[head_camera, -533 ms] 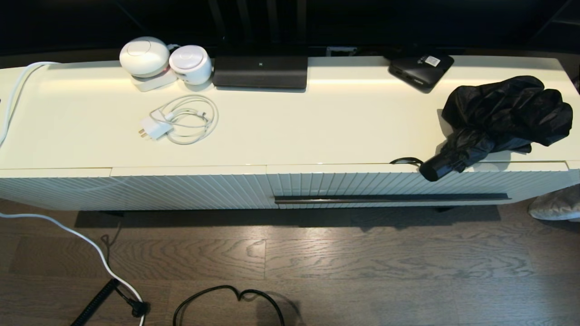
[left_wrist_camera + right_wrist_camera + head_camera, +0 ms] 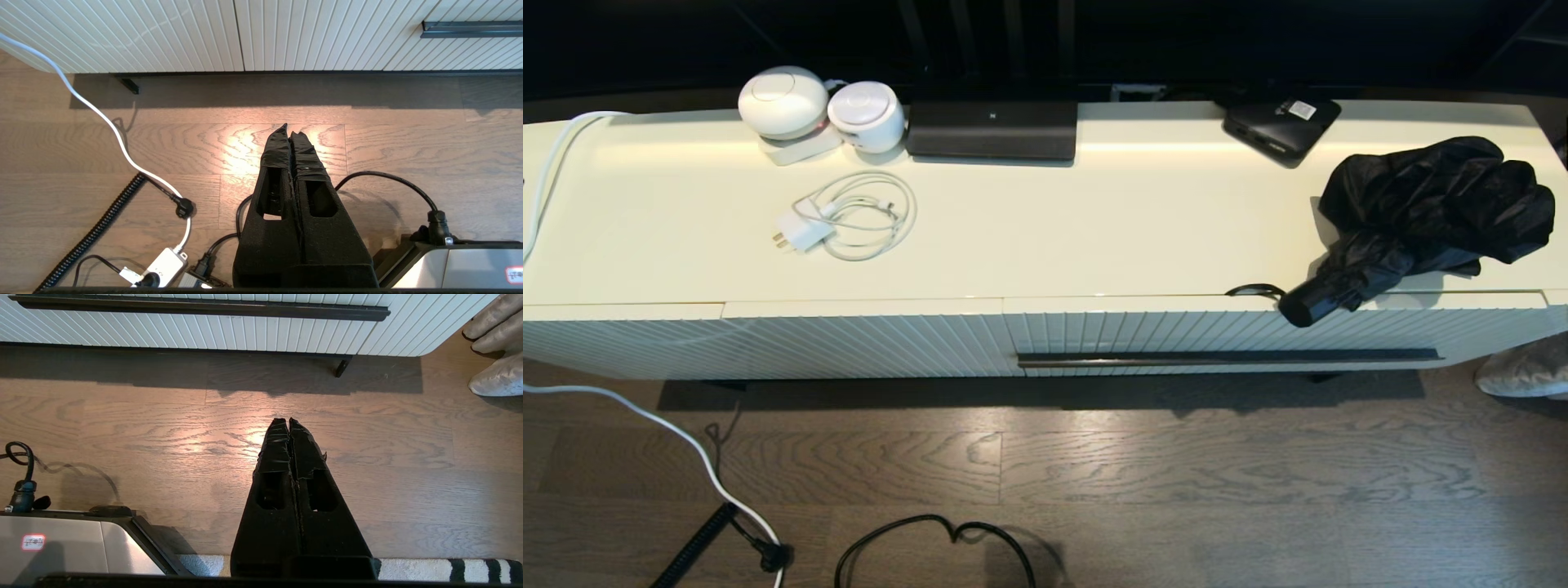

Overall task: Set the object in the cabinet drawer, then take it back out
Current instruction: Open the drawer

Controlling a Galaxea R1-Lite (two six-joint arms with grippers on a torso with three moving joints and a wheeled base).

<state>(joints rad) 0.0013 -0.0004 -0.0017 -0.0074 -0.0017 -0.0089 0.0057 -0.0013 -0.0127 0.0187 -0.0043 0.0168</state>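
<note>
The black folding umbrella (image 2: 1421,212) lies on the right end of the cream cabinet top, its stubby handle (image 2: 1307,304) poking over the front edge and its thin wrist loop (image 2: 1252,290) beside it. Below it the ribbed cabinet drawer (image 2: 1258,335) is closed, with its long dark handle bar (image 2: 1229,358) across the front. Neither arm shows in the head view. My left gripper (image 2: 289,130) hangs shut and empty over the wooden floor before the cabinet. My right gripper (image 2: 289,422) also hangs shut and empty over the floor, below the drawer's handle bar (image 2: 200,307).
On the cabinet top stand two white round devices (image 2: 784,102), a coiled white charger cable (image 2: 849,216), a black router (image 2: 992,126) and a small black box with a white label (image 2: 1282,122). Cables (image 2: 931,539) trail over the floor. A ribbed panel without handle (image 2: 866,339) is left of the drawer.
</note>
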